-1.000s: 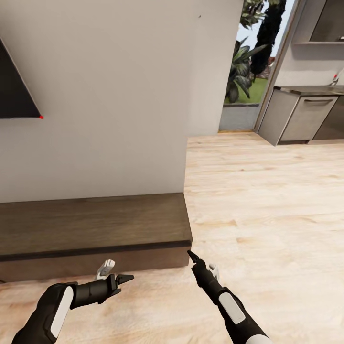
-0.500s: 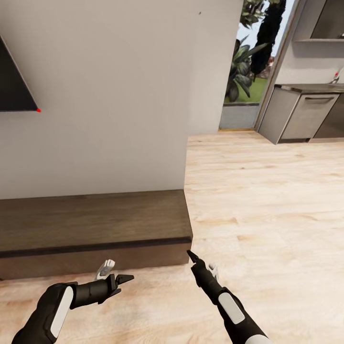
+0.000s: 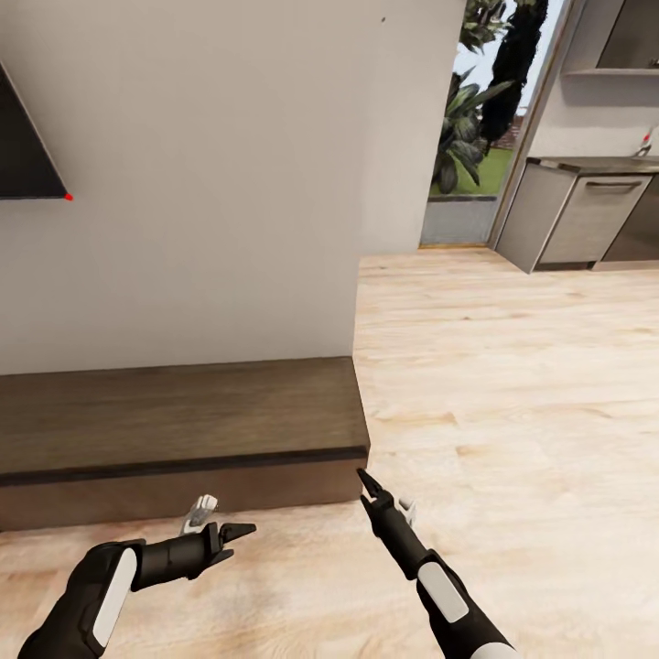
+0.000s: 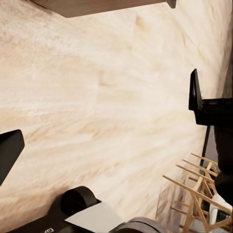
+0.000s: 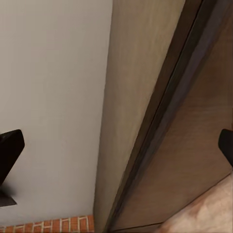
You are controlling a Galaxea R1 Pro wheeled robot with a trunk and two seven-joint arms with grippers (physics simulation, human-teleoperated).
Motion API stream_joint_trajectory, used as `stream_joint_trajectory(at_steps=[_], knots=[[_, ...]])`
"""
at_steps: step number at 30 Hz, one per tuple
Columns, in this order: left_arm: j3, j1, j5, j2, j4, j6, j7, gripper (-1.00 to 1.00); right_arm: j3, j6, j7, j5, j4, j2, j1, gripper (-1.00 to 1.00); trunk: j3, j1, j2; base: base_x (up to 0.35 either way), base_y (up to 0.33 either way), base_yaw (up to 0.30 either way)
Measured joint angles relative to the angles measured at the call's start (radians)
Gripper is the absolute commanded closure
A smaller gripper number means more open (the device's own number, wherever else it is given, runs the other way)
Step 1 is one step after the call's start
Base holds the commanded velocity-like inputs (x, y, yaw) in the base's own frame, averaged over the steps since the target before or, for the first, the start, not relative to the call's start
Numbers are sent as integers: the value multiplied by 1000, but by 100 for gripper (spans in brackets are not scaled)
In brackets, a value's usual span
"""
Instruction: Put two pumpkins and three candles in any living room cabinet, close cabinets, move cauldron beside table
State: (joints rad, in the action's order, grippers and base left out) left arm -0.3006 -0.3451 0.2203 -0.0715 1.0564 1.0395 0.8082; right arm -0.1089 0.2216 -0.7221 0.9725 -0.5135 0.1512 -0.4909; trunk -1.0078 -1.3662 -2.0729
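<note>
No legible text, label, brand, number or sign is presented in any view. A pale marking is seen on the dark robot body (image 4: 48, 229) in the left wrist view, but it is too small and blurred to be read. The dark wall-mounted screen (image 3: 23, 151) carries only a small red dot at its corner, and no lettering is shown on the cabinet (image 3: 174, 426) or on the kitchen units (image 3: 586, 220).
</note>
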Motion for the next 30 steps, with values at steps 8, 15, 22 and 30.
stream_joint_trajectory(at_steps=[8, 15, 22, 30], knots=[[4, 0, -2, -96, 0, 2, 282, -100, -1, -27, 0, 0, 1, 4, 0, -100, -25, -31, -56, 0, 0, 0], [10, 0, -4, -105, -2, 2, 382, -100, -4, -24, -1, 8, 1, 7, 0, -100, -47, -58, -105, 0, 0, 0], [9, 0, -4, -105, -2, 2, 388, -100, -5, -21, -5, 10, 1, 7, 0, -100, -69, -84, -154, 0, 0, 0], [8, 0, -3, -105, -3, 0, 388, -100, -5, -19, -3, 11, 4, 9, 0, -100, -94, -115, -210, 0, 0, 0]])
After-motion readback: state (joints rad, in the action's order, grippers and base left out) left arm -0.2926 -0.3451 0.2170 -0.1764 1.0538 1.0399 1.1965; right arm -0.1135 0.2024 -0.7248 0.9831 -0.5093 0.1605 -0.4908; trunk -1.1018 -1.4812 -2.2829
